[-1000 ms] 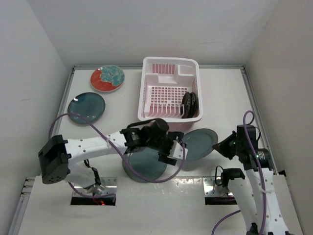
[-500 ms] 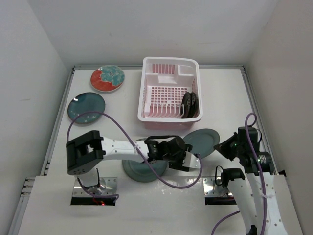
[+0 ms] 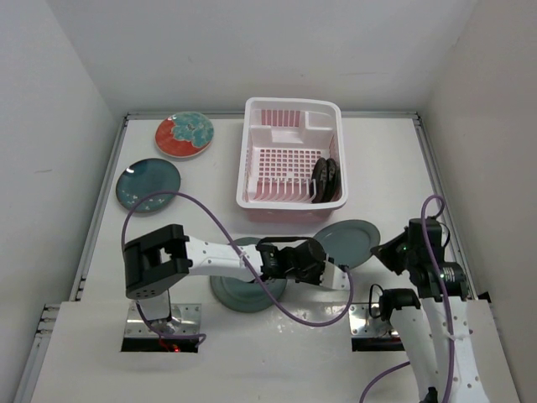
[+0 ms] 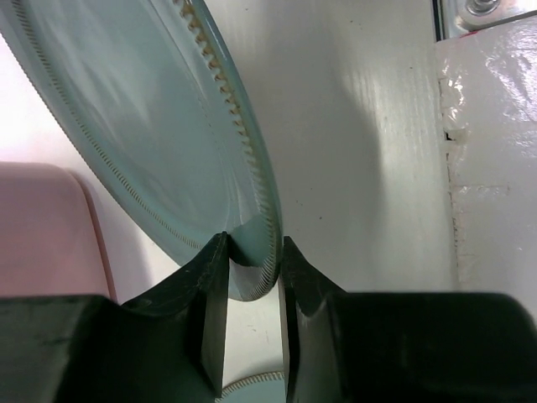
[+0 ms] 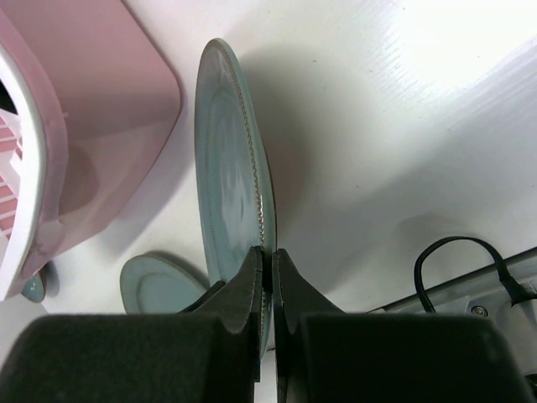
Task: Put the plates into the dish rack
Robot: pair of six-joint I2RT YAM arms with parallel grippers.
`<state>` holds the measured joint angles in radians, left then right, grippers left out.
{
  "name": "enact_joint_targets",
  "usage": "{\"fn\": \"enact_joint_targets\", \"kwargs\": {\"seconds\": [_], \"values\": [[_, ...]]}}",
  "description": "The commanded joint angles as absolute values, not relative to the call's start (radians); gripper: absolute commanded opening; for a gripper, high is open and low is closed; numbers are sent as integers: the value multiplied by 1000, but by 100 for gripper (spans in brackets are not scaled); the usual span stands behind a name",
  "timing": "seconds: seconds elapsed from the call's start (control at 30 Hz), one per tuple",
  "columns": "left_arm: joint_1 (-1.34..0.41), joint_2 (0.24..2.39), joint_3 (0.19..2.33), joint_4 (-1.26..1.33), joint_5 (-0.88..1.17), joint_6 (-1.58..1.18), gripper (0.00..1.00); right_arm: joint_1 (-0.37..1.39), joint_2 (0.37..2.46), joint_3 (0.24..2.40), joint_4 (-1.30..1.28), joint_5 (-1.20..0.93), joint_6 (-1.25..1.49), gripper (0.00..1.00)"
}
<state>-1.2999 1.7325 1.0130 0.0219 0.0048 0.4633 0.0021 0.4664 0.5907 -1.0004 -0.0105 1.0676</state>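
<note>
Closest to the arm bases, the flat plate (image 3: 239, 294), grey-teal, lies on the tabletop (image 3: 386, 159) with the left arm reaching across it toward the right. Just past it, the left gripper (image 4: 254, 252) meets the lower rim of the raised plate (image 5: 226, 159). This is the other grey-teal one, and it stands tilted on edge just in front of the near right corner of the dish rack (image 3: 292, 155). In the left wrist view the jaws sit on either side of the toothed rim, each finger against the plate, clamped on it. The right gripper (image 5: 268, 256) comes in from the right side, and its jaws are pressed onto the same plate's rim with only the thin edge between them. So 2 grippers hold 1 plate, and I cannot tell whether its lowest edge touches the tabletop. Beyond it the dish rack, pink and white, sits around the middle of the tabletop, and two black plates stand on edge in its near right part. Left of the rack and well apart from it, the dark teal plate (image 3: 148, 185) lies flat. Farther back, the red plate (image 3: 184, 134) with its pale blue centre lies near the far left corner.
</note>
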Motion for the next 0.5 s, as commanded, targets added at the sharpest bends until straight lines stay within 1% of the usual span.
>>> {"fn": "enact_joint_targets", "kwargs": {"seconds": [0.0, 0.03, 0.2, 0.23, 0.27, 0.3, 0.37, 0.4, 0.47], "values": [[-1327, 1756, 1058, 129, 29, 399, 2, 9, 457, 569, -991, -78, 1088, 0], [-1327, 1756, 1058, 129, 29, 399, 0, 11, 456, 566, -991, -80, 1086, 0], [-1327, 1756, 1058, 147, 18, 358, 0, 9, 472, 535, -986, -87, 1034, 0], [-1318, 1756, 1058, 147, 18, 347, 0, 9, 489, 522, -989, -87, 1019, 2], [-1318, 1756, 1058, 147, 18, 338, 0, 9, 495, 515, -992, -90, 1016, 4], [-1318, 1756, 1058, 147, 35, 337, 0, 9, 505, 497, -994, -95, 1009, 9], [-1309, 1747, 1058, 156, 72, 327, 0, 9, 522, 471, -970, -116, 999, 16], [-1308, 1747, 1058, 156, 72, 327, 0, 11, 529, 448, -950, -118, 999, 23], [-1308, 1747, 1058, 156, 81, 318, 0, 11, 535, 436, -921, -129, 999, 28]]}}
